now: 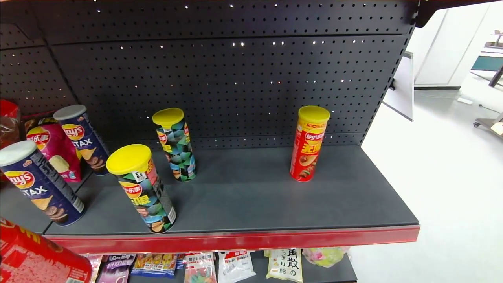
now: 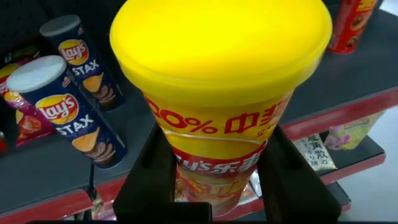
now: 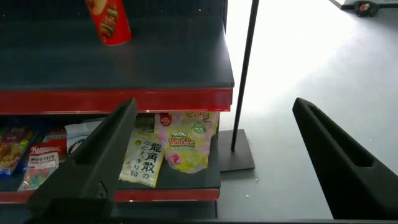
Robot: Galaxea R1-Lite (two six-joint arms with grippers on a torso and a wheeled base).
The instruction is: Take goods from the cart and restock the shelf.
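My left gripper (image 2: 217,180) is shut on a red chip can with a yellow lid (image 2: 221,68), held upright in front of the shelf's red front edge (image 2: 348,109). On the grey shelf board (image 1: 255,192) stand a matching red can (image 1: 308,143) at the right, two multicoloured yellow-lidded cans (image 1: 143,188) (image 1: 176,145) in the middle, and two blue cans (image 1: 37,184) (image 1: 82,137) at the left. My right gripper (image 3: 214,106) is open and holds nothing, low by the shelf's right end, below the red can (image 3: 111,18).
A pink bag (image 1: 55,151) lies behind the blue cans. Snack bags (image 1: 235,265) fill the lower shelf. Bare board lies between the middle cans and the red can. A red package (image 1: 31,255) shows at the bottom left corner. A thin pole (image 3: 242,81) stands off the shelf's right end.
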